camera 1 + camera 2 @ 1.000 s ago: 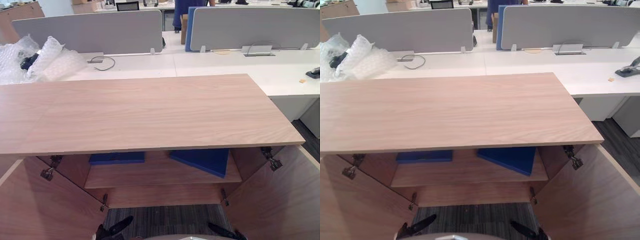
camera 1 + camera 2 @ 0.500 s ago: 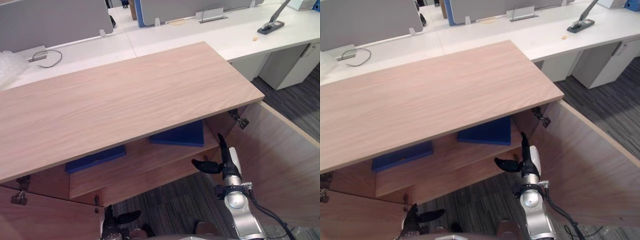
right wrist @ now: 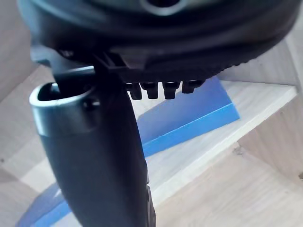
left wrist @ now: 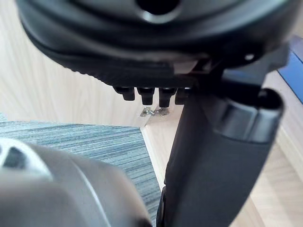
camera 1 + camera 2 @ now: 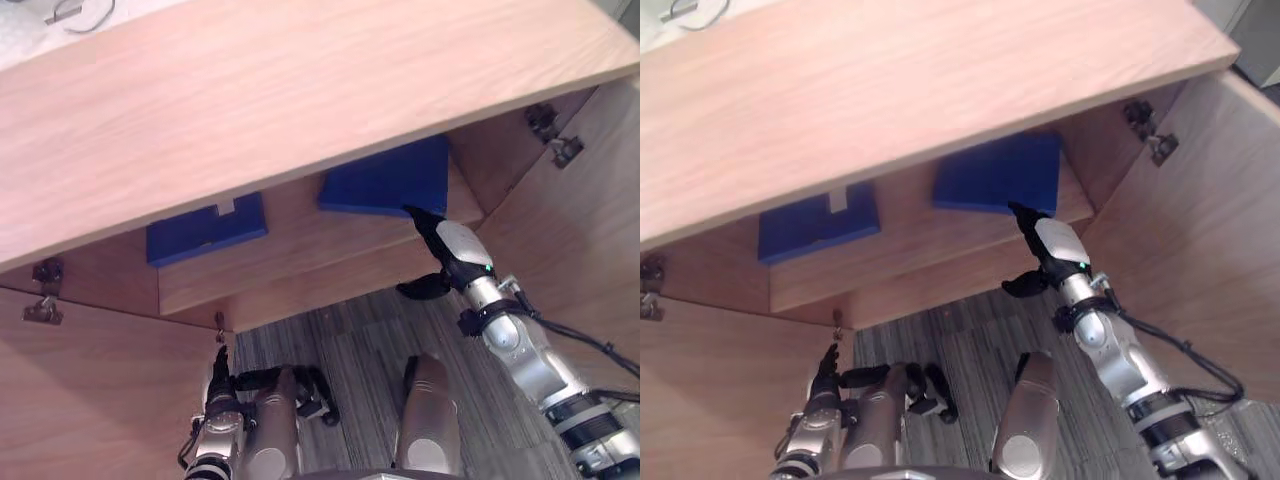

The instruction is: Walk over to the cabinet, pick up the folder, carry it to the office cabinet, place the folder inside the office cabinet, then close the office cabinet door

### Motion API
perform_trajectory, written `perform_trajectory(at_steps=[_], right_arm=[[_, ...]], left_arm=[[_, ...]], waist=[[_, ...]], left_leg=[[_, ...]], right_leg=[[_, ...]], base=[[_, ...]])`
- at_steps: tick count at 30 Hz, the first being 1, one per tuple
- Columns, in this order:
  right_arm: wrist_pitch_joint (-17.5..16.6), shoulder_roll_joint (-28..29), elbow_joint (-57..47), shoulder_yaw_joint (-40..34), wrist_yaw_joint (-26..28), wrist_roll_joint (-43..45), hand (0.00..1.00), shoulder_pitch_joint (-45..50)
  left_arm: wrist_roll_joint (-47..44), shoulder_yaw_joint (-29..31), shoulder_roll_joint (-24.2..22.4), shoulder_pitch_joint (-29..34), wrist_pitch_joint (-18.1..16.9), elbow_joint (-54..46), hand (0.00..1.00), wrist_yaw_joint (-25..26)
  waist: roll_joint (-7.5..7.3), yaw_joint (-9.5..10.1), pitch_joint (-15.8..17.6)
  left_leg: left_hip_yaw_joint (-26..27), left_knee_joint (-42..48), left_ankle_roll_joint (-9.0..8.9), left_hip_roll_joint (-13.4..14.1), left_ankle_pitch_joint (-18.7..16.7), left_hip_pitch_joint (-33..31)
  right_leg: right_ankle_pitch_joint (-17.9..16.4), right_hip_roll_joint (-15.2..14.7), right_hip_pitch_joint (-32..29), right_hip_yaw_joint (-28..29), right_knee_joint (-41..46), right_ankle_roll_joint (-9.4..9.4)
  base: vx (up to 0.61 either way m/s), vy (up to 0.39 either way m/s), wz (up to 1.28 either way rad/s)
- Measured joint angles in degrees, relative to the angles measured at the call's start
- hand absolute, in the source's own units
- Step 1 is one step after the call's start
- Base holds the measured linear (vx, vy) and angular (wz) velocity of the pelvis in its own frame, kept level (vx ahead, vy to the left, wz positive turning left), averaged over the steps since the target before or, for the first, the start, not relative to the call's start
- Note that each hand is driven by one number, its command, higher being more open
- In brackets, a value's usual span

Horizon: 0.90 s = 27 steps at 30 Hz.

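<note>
Right hand (image 5: 455,248) is stretched up toward the shelf, fingers straight and thumb spread wide, holding nothing. Its fingertips sit at the near edge of the flat dark-blue rectangular folder (image 5: 388,180); I can't tell whether they touch it. That folder lies slanted at the right end of the pale wooden shelf (image 5: 300,228) inside the wood-grain cabinet (image 5: 300,90). A second blue folder with a notched edge (image 5: 205,228) lies at the shelf's left end. The left hand (image 5: 218,385) hangs low, below the shelf's left end, fingers relaxed and empty.

I'd judge the walk over done and the folder already carried here and placed. Nothing is lifted, and only adjusting the folder and shutting the door remain. No label or writing is legible on either folder or the cabinet.
</note>
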Motion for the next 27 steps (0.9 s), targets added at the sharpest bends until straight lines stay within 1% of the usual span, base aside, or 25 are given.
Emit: perform_trajectory(at_steps=[3, 7, 8, 10, 11, 12, 15, 17, 19, 22, 27], right_arm=[[-0.49, -2.87, 0.19, 1.68, 0.00, -2.01, 1.00, -5.06], [-1.33, -5.23, 3.73, 4.20, -0.02, -1.99, 1.00, -10.38], [-1.96, -6.28, 6.13, 5.05, -0.01, -1.96, 1.00, -12.16], [-2.22, -7.70, 10.55, 5.09, 0.00, -1.83, 1.00, -14.20], [-2.17, -8.66, 14.51, 5.09, 0.00, -1.77, 1.00, -15.71], [-1.86, -8.69, 18.63, 5.09, -0.02, -0.96, 1.00, -17.19], [-1.85, -8.61, 21.43, 5.08, -1.44, 1.33, 1.00, -19.28], [-1.44, -8.29, 24.05, 5.08, -1.94, 2.79, 1.00, -21.20], [-1.09, -8.03, 24.88, 5.06, -1.92, 3.24, 1.00, -22.51], [-1.00, -7.67, 26.04, 5.16, -2.09, 3.45, 1.00, -24.27], [-0.85, -6.72, 28.06, 8.49, -1.02, 4.80, 1.00, -27.38]], left_arm=[[-0.10, -1.55, 1.38, -1.00, -0.45, -0.31, 1.00, 0.15], [-0.11, -2.25, 1.52, -2.31, -0.53, -0.32, 1.00, 0.46], [-0.18, -3.33, 1.58, -2.58, -0.45, -0.75, 1.00, 0.91], [-0.48, -4.01, 1.37, -2.40, -0.84, -2.32, 1.00, 0.79], [-0.88, -4.34, 0.97, -2.31, -1.00, -3.26, 1.00, 0.59], [-1.49, -4.34, 0.67, -1.98, -1.13, -4.00, 1.00, 0.51], [-2.86, -4.22, 0.56, -0.21, -1.97, -5.16, 1.00, 0.47], [-3.38, -4.22, 0.38, 0.11, -2.12, -5.44, 1.00, 0.50], [-3.39, -4.20, 0.24, 0.64, -2.15, -6.55, 1.00, 0.49], [-3.45, -4.17, -0.19, 0.88, -2.19, -7.27, 1.00, 0.50], [-4.53, -4.15, -0.40, 0.92, -2.22, -7.35, 1.00, 0.27]], waist=[[0.05, 0.02, 0.90], [0.31, 0.17, 2.01], [0.88, 0.23, 2.32], [1.70, 0.75, 2.75], [2.43, 1.28, 3.15], [2.86, 1.95, 3.39], [3.36, 2.39, 3.46], [3.66, 3.07, 3.35], [3.77, 3.39, 3.28], [4.43, 3.67, 3.35], [4.64, 4.20, 3.27]], left_leg=[[0.05, 2.39, 0.83, -0.13, -0.19, -3.33], [-0.23, 4.38, 1.48, -0.96, -0.61, -4.84], [-1.01, 5.34, 2.03, -1.19, -0.59, -5.91], [-1.91, 6.12, 2.35, -1.63, -0.52, -7.53], [-2.37, 6.49, 2.32, -1.75, -0.54, -8.21], [-2.42, 6.72, 2.34, -1.78, -0.59, -8.48], [-2.31, 6.92, 2.51, -1.86, -0.68, -8.97], [-2.32, 7.06, 2.70, -1.80, -0.64, -9.31], [-2.29, 7.30, 2.71, -1.60, -0.64, -10.03], [-2.22, 7.70, 2.77, -1.20, -0.67, -10.81], [-2.17, 7.87, 2.69, -0.19, -0.67, -10.94]], right_leg=[[-0.74, -0.92, -3.86, 0.87, 2.97, -0.22], [-2.09, -2.70, -5.53, 1.36, 5.94, -0.18], [-2.40, -3.04, -5.78, 0.90, 6.82, -0.11], [-2.70, -3.77, -6.50, 0.19, 7.59, -0.04], [-2.78, -4.09, -6.64, -0.27, 7.75, -0.06], [-2.78, -4.13, -6.78, -0.25, 7.85, -0.05], [-2.68, -4.21, -7.29, -0.03, 7.89, 0.11], [-2.65, -4.20, -7.55, -0.03, 7.96, 0.16], [-2.65, -4.07, -8.36, 0.07, 8.13, 0.16], [-2.65, -3.85, -9.10, 0.13, 8.37, 0.15], [-2.71, -3.10, -9.37, 0.01, 8.47, -0.03]], base=[[0.02, -0.016, 0.07], [0.04, -0.001, 0.16], [0.00, 0.016, 0.30], [-0.01, 0.028, 0.33], [-0.02, 0.046, 0.20], [-0.01, 0.051, 0.15], [0.01, 0.044, 0.01], [0.03, 0.025, 0.01], [0.03, 0.005, -0.01], [0.03, -0.002, -0.03], [0.03, -0.020, -0.07]])
